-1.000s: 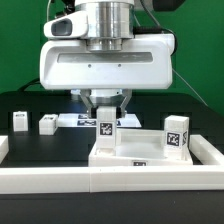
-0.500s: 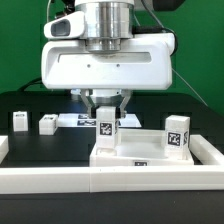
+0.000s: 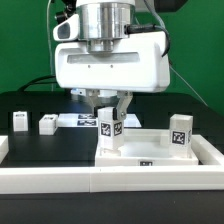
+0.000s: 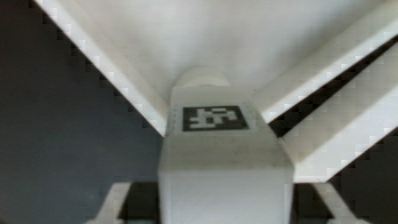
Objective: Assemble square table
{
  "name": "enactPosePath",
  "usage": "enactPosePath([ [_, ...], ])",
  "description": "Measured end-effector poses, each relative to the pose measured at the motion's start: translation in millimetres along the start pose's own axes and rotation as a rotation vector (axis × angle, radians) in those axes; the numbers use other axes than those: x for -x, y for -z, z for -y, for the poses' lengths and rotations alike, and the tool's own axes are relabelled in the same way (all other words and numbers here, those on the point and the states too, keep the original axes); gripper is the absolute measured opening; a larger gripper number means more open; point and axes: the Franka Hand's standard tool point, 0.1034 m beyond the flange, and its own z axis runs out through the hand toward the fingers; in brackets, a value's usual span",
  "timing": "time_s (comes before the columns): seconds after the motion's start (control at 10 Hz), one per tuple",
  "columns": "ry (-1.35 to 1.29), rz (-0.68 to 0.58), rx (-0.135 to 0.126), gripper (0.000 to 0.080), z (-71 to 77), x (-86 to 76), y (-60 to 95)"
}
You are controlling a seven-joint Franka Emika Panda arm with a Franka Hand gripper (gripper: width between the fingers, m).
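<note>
**Tool clenched on a leg peg over the square top's corner**

The arm [image 3: 110, 62] comes straight down from above. Its metal wrist cylinder stands vertical and its broad white housing is level over the middle of the bench [image 3: 40, 142]. Below the housing the tool [image 3: 110, 110] points downward, its two fingers [image 3: 99, 103] pressed against opposite sides of a leg peg [image 3: 108, 128], so it is grasping that peg by its upper part. The peg leans slightly and shows its black-and-white tag to the exterior view. Its lower end meets the square top [image 3: 150, 147] at the top's corner on the exterior view's left. Whether it is seated there cannot be told.

In the wrist view the same leg peg [image 4: 215, 150] runs away from the camera as a white bar with its tag facing the lens, mostly against the white square top.

The square top lies flat near the front edge of the bench, toward the front corner on the exterior view's right, just behind the long white rail [image 3: 60, 178]. A second leg peg [image 3: 179, 131] stands upright at the top's corner on the exterior view's right.

Two more leg pegs [image 3: 19, 120] [image 3: 47, 124] sit apart on the bench, toward the edge on the exterior view's left. The marker board [image 3: 76, 121] lies flat behind the tool, toward the back edge.
</note>
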Motion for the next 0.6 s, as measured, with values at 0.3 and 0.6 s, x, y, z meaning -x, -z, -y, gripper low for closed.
enactPosePath([
  [0.3,-0.325,0.005,-0.002,0.0290,7.3,7.7,-1.2],
  [0.6,-0.595,0.012,-0.004,0.0290,11.7,12.5,-2.1],
])
